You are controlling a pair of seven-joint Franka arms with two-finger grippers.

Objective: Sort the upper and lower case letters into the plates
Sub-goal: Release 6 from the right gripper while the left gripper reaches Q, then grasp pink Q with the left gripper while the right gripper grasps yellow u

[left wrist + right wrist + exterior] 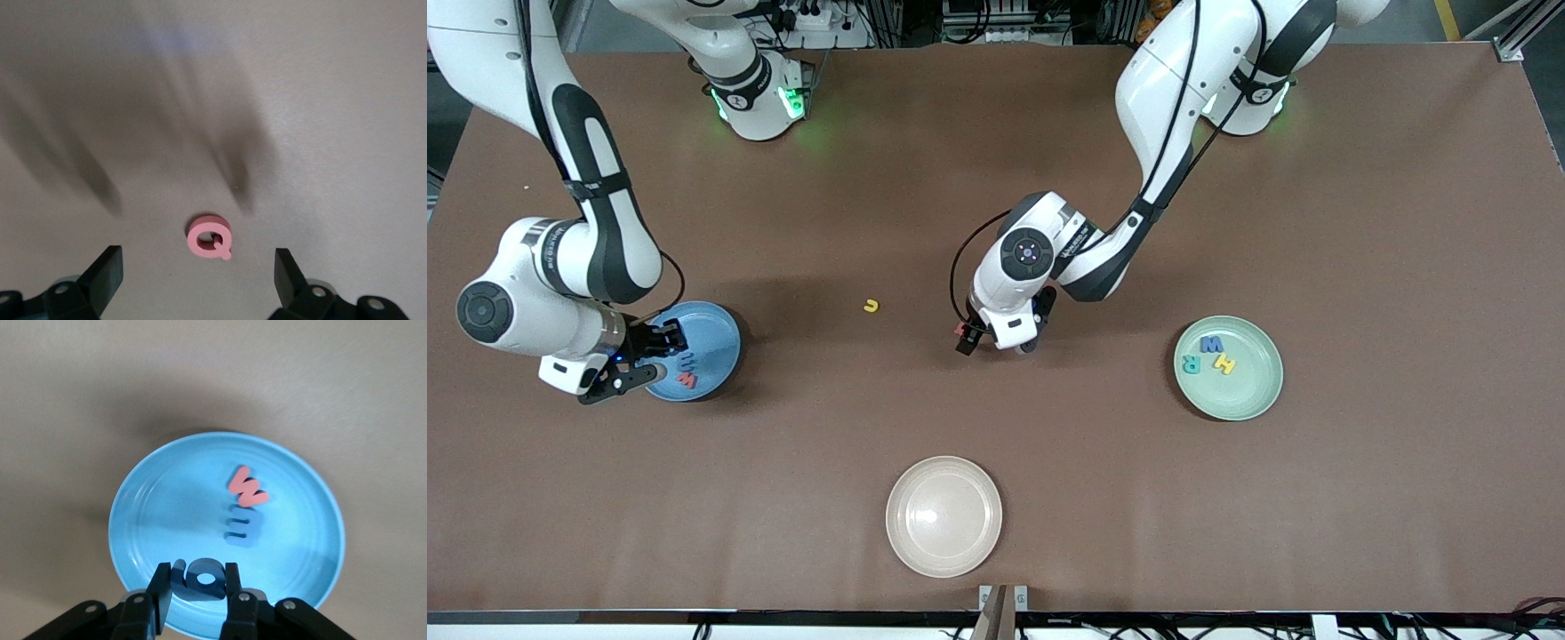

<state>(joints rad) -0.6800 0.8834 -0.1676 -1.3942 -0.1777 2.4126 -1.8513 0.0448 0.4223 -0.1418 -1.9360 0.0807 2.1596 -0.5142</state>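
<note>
My right gripper (197,570) is opening and letting go of a small dark blue letter (199,590) over the sky blue plate (160,507). A red w (247,488) and a blue m (241,525) lie in that plate (716,333). My left gripper (198,267) hangs open, low over the middle of the table. A pink-red Q (194,238) lies flat on the table just ahead of its fingertips, untouched. A yellow letter (871,306) lies alone on the table. The mint green plate (1249,396) holds a blue W (1211,344), a teal R (1190,363) and a yellow H (1224,363).
A cream-white plate (943,516) sits near the table's front edge, nearer to the camera than the left gripper (971,338). The blue plate is toward the right arm's end, the green plate toward the left arm's end.
</note>
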